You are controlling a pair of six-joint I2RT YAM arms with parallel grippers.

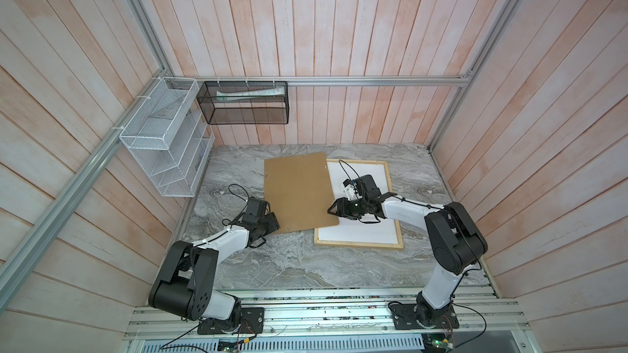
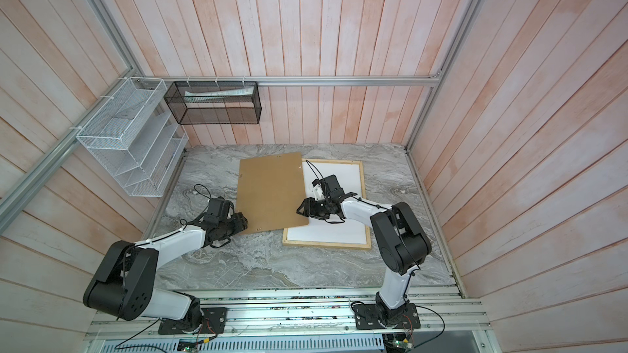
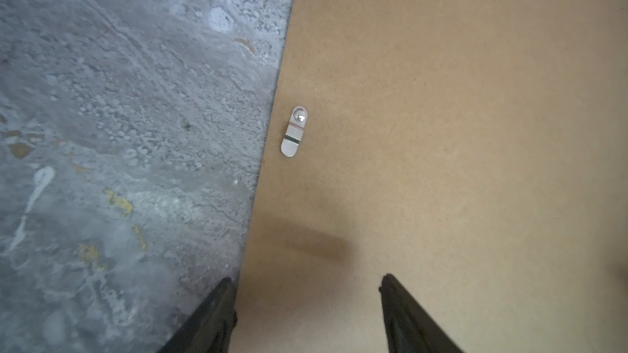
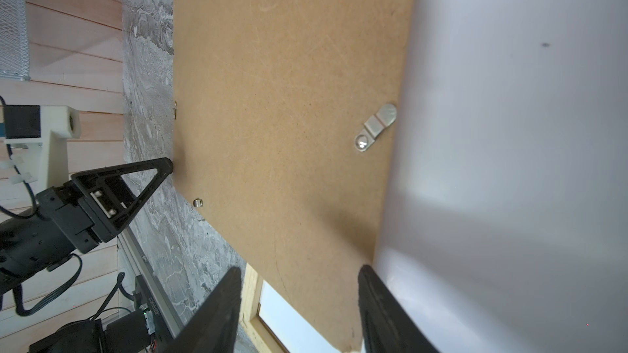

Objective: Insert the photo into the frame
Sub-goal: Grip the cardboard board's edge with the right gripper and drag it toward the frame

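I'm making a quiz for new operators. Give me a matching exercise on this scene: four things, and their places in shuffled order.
Things:
1 backing board
2 frame
3 black mesh basket
4 white wire rack

Places:
A fixed to the left wall
B flat on the table, white inside
C hung from the back rail
D askew, overlapping the frame's left side

Pairs: 1-D; 2-B; 3-C; 4-A

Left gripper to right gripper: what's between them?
The brown backing board fills the stretch between left gripper and right gripper, seen in both top views; it partly overlaps the frame.
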